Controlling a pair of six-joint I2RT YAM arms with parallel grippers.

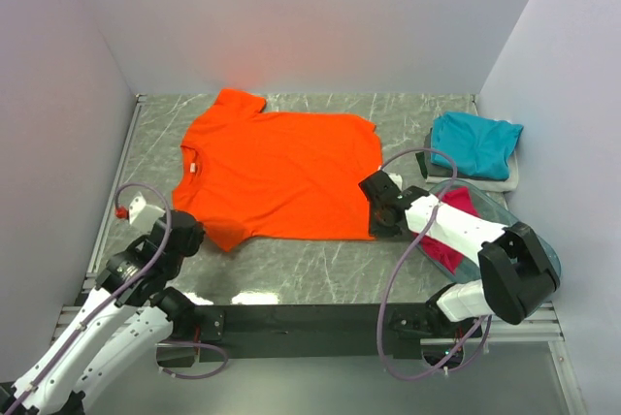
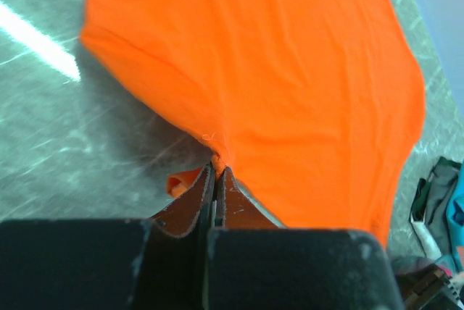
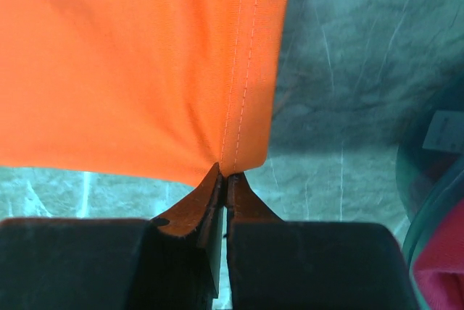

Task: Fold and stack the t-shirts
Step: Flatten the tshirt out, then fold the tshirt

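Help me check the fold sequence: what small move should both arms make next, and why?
Probably lift both grippers together a little, to start carrying the near edge over toward the far one. The left gripper is shut on the near sleeve of the orange tee, and the right gripper is shut on its near hem corner. Apart from the raised near sleeve, the tee lies flat and unfolded.

Apparently marbled table [image 1: 320, 270] under orange t-shirt [image 1: 277, 173]
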